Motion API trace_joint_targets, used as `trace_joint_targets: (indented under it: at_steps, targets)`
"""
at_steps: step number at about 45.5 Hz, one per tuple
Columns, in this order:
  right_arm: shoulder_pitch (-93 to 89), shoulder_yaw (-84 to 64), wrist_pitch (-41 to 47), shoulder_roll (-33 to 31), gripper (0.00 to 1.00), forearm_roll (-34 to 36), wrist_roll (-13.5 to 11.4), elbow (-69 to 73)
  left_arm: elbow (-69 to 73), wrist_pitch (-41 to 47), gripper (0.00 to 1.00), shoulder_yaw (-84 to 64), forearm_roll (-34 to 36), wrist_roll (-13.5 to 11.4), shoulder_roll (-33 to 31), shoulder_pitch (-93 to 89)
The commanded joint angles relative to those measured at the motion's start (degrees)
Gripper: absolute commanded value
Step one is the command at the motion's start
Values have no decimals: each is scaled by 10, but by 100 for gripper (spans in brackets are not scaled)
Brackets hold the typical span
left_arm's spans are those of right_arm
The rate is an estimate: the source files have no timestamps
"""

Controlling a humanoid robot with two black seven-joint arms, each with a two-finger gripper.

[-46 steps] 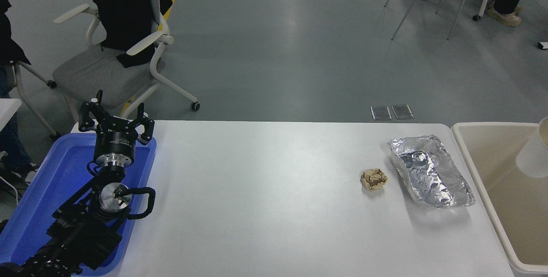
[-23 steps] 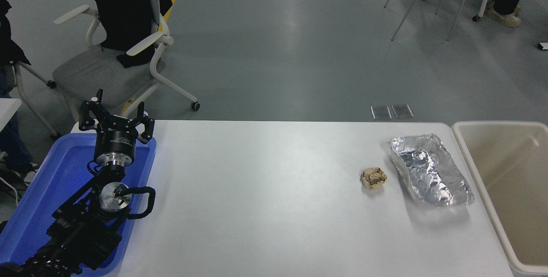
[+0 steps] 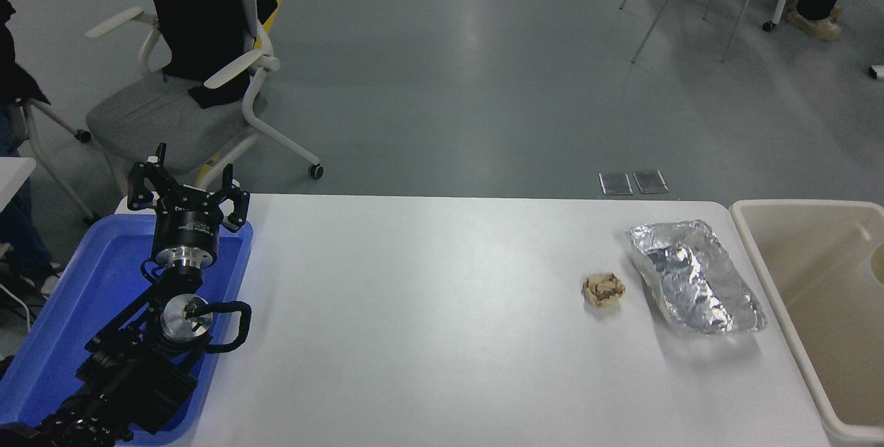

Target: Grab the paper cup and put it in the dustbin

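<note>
Right now my left gripper (image 3: 185,193) sits parked over the blue tray (image 3: 62,309), fingers spread and holding nothing — my right gripper is out of sight. Inside the dustbin (image 3: 763,264), at the picture's right edge, a curved rim shows — seemingly the paper cup (image 3: 878,262). Crumpled brown paper (image 3: 603,290) lies beside the foil tray (image 3: 694,278).
</note>
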Motion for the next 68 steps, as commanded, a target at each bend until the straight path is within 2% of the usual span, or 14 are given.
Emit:
trace_joint_targets:
  at_steps: [1,3,4,5,7,8,22,26,36,43,50,57,61,68]
  targets:
    - [-63,50,-27,31,0,9,-8,-31,0,0,99,0,0,0,0,0]
    - [-63,50,-26,31,1,13,-8,-31,0,0,99,0,0,0,0,0]
    - [-63,50,-26,31,10,15,-8,-30,0,0,99,0,0,0,-1,0]
    - [-63,50,-26,31,30,16,-8,-28,0,0,99,0,0,0,0,0]
    - [-62,50,-26,31,96,18,-8,-25,0,0,99,0,0,1,0,0]
    - [-61,51,-22,30,100,19,-8,-22,0,0,99,0,0,0,-1,0]
    - [-38,47,-14,13,100,22,-6,30,0,0,99,0,0,0,0,-1]
    - [2,36,-5,-19,100,23,-6,84,0,0,99,0,0,0,-1,-1]
    - [220,-54,101,-123,100,29,-8,296,0,0,99,0,0,1,-1,-1]
    - [423,-193,142,-134,100,33,-6,406,0,0,99,0,0,1,-1,0]
    - [618,-339,207,-84,100,115,-5,503,0,0,99,0,0,1,-1,0]
    - [756,-433,267,6,100,294,-4,592,0,0,99,0,0,1,0,0]
    - [825,-456,321,62,100,374,-2,637,0,0,99,0,0,1,0,1]
    - [863,-447,360,147,100,434,-1,670,0,0,99,0,0,1,0,1]
